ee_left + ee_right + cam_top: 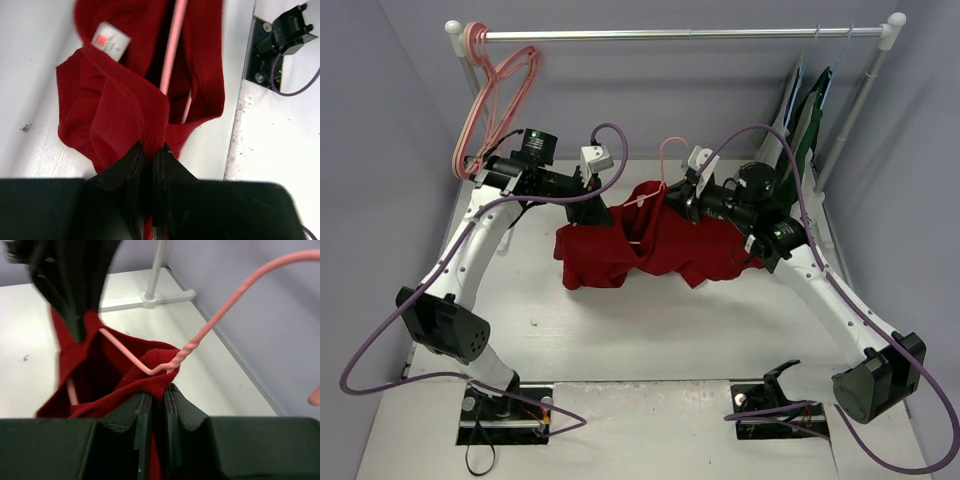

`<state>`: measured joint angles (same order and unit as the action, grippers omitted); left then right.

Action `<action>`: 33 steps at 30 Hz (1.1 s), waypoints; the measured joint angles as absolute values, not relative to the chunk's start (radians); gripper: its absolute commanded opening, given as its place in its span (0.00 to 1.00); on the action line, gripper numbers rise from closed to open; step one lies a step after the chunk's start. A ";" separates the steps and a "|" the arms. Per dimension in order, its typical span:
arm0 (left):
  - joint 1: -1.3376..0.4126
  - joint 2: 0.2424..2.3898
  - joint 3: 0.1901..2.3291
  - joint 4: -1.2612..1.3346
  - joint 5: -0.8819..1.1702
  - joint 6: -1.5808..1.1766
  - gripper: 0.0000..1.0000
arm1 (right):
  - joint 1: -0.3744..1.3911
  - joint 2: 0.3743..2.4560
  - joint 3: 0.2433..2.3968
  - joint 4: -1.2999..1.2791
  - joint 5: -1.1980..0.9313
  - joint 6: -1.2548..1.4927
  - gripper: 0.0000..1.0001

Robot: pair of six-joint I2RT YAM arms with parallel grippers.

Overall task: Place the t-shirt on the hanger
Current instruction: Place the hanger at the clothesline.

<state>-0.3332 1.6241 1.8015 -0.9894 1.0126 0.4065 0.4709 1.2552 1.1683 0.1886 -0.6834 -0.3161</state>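
Observation:
The red t-shirt (pixel 620 255) hangs between my two grippers above the table, its lower part resting on the surface. The pink hanger (pixel 668 150) is partly inside it, its hook sticking up out of the neck. My left gripper (pixel 605 205) is shut on a fold of the t-shirt (pixel 115 105) beside a hanger arm (pixel 171 47); the white label (pixel 111 41) shows. My right gripper (pixel 680 200) is shut on the neck edge of the t-shirt (pixel 145 382), just below the hanger's twisted neck (pixel 186 351). The left gripper's fingers (pixel 75 290) show in the right wrist view.
A clothes rail (pixel 670 35) spans the back, with several pink hangers (pixel 490 90) at its left end and light blue hangers (pixel 832 35) with dark garments (pixel 810 110) at its right. The rack's foot (pixel 150 297) stands near the wall. The right arm's base (pixel 285 30) is at the near edge.

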 measured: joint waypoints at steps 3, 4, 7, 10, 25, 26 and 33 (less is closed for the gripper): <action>-0.346 1.595 1.795 -0.979 1.007 0.408 0.00 | 0.464 1.255 1.176 0.170 -0.673 -0.321 0.06; -0.347 1.584 1.789 -0.970 0.996 0.405 0.00 | 0.465 1.255 1.180 0.164 -0.670 -0.323 0.10; -0.347 1.550 1.770 -0.926 0.969 0.384 0.00 | 0.469 1.253 1.182 0.154 -0.640 -0.333 0.20; -0.348 1.509 1.738 -0.874 0.933 0.359 0.00 | 0.467 1.247 1.182 0.129 -0.576 -0.344 0.38; -0.348 1.289 1.620 -0.599 0.683 0.230 0.00 | 0.379 1.102 1.187 0.033 -0.302 -0.360 0.70; -0.353 1.298 1.655 -0.597 0.663 0.223 0.00 | 0.380 1.097 1.201 0.036 -0.289 -0.358 0.71; -0.380 1.378 2.043 -0.553 0.536 0.197 0.00 | 0.380 1.002 1.234 0.117 -0.210 -0.341 0.72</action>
